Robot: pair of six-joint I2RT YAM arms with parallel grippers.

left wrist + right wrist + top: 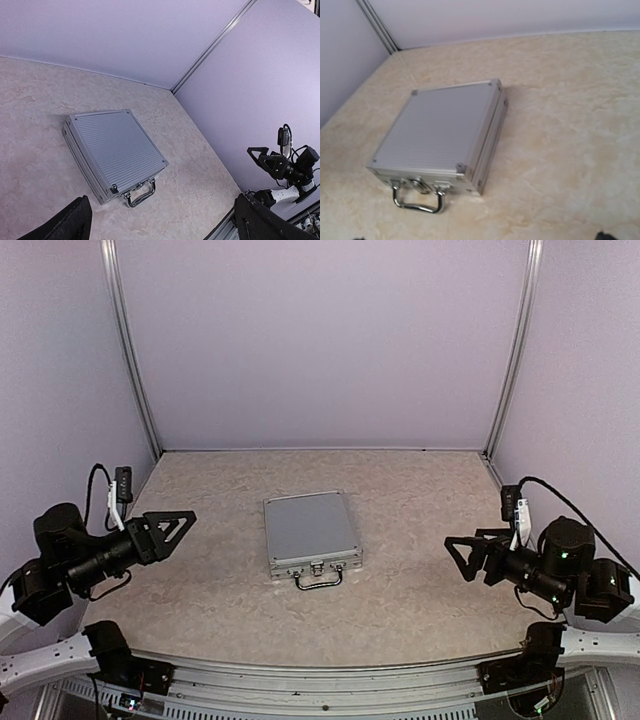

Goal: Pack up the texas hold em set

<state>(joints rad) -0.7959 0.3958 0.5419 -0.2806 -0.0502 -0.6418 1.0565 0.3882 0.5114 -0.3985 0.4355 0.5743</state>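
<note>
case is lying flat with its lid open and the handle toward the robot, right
Not quite: the lid is shut, not open. The case does lie flat with its handle toward the robot. The top view shows it closed, and both wrist views agree.

Silver alu briefcase (311,531) shut, flat mid-table, handle (319,580) twd arms.
</note>
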